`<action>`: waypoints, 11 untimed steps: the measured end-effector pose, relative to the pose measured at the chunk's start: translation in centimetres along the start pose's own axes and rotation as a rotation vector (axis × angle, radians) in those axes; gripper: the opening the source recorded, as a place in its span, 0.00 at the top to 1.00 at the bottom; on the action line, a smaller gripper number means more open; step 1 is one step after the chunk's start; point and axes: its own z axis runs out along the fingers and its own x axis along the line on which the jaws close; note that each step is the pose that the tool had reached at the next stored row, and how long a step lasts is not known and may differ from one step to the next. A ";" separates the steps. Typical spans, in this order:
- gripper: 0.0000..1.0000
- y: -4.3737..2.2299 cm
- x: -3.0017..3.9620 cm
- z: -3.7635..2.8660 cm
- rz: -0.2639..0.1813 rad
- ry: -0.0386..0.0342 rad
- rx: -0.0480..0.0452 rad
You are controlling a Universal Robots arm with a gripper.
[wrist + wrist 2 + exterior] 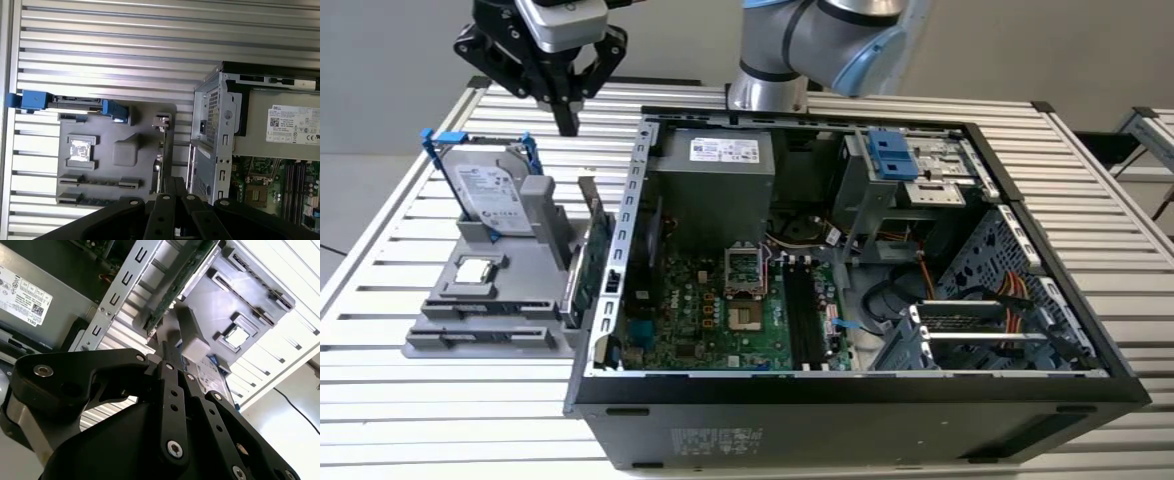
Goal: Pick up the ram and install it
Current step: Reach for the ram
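- A slatted metal table is carrying everything in the scene.
- At the exterior view's left, a grey holder is lying on the table, just beside the computer case.
- A silver hard drive with a blue handle is standing upright at the holder's far end.
- A small square silver CPU chip is lying flat in a pocket nearer the middle of the holder.
- The gripper is hanging in the air above the holder's far end, between the hard drive and the case wall, with its black fingers pointing down.
- The fingers are pressing together at the tips and are gripping nothing; both wrist views show them closed.
- The ram is standing on its long edge in a slot at the holder's near end, clear of the gripper.
- In the first wrist view an expansion card is showing as a thin line, roughly in line with the fingers.
- In the second wrist view the expansion card's green board is lying just beyond the fingertips.
- The open computer case is lying on its side, exposing the green motherboard.
- Dark memory slots are running along the motherboard, and a grey power supply is sitting at the far end.
- The arm is rising behind the case.
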 end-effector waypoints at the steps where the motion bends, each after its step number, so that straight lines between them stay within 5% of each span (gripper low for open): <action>1: 1.00 0.01 0.15 0.00 0.000 0.0003 0.0000; 11: 1.00 0.08 1.53 -0.01 0.001 0.0005 0.0000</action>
